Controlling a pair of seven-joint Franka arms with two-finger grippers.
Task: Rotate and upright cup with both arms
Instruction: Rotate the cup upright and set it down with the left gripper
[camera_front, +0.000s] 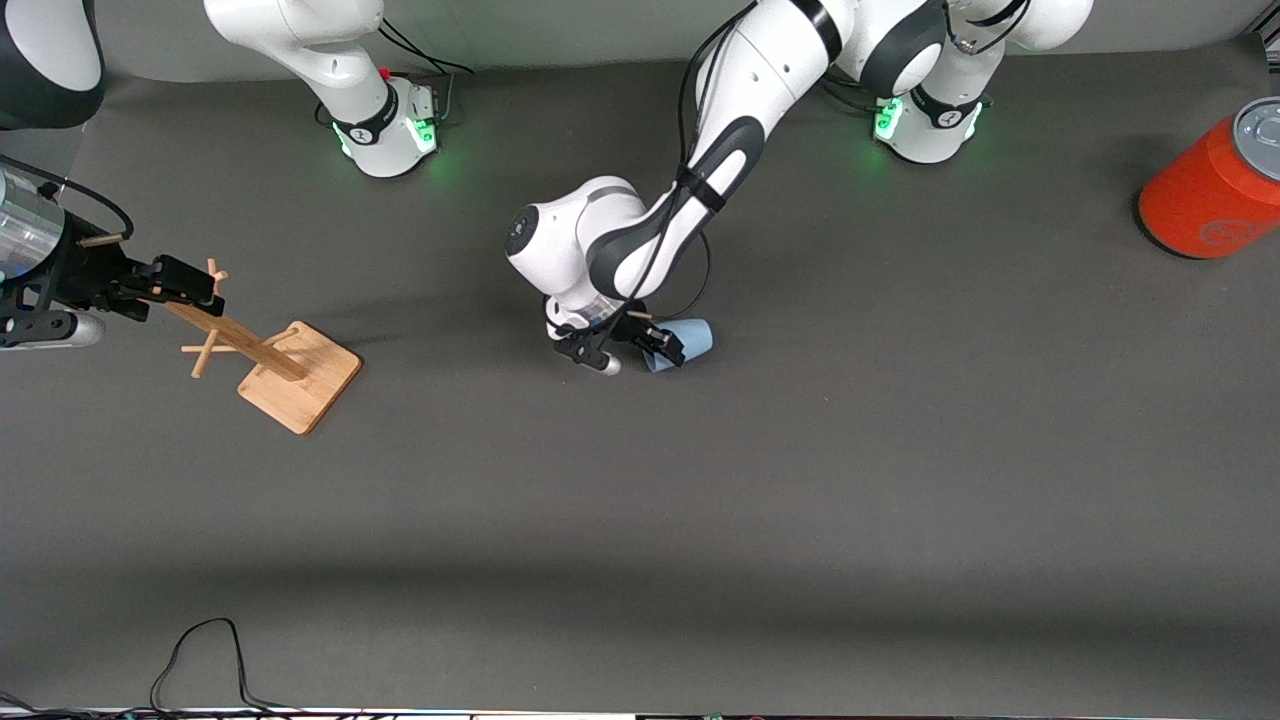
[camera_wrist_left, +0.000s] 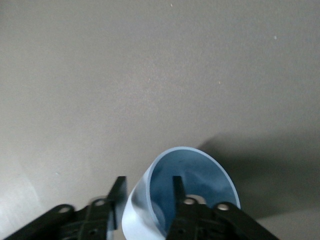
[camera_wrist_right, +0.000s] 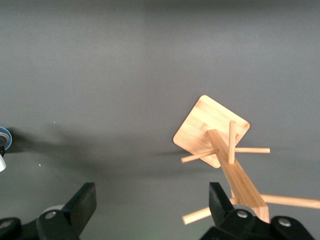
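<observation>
The light-blue cup (camera_front: 692, 338) lies on its side on the mat near the table's middle, its open rim toward my left gripper (camera_front: 655, 348). In the left wrist view the cup (camera_wrist_left: 200, 172) shows its blue inside. My left gripper (camera_wrist_left: 148, 192) is closing on the cup's wall at the rim, with one finger (camera_wrist_left: 176, 187) inside the cup and the other finger (camera_wrist_left: 119, 192) outside. My right gripper (camera_front: 185, 285) waits open and empty in the air by the top of the wooden peg rack. It shows with its jaws wide apart in the right wrist view (camera_wrist_right: 152, 200).
A wooden peg rack (camera_front: 290, 375) stands on a square base toward the right arm's end, also in the right wrist view (camera_wrist_right: 212, 130). A large orange-red cylinder with a grey lid (camera_front: 1215, 190) lies on the left arm's side. A black cable (camera_front: 200, 650) loops at the front edge.
</observation>
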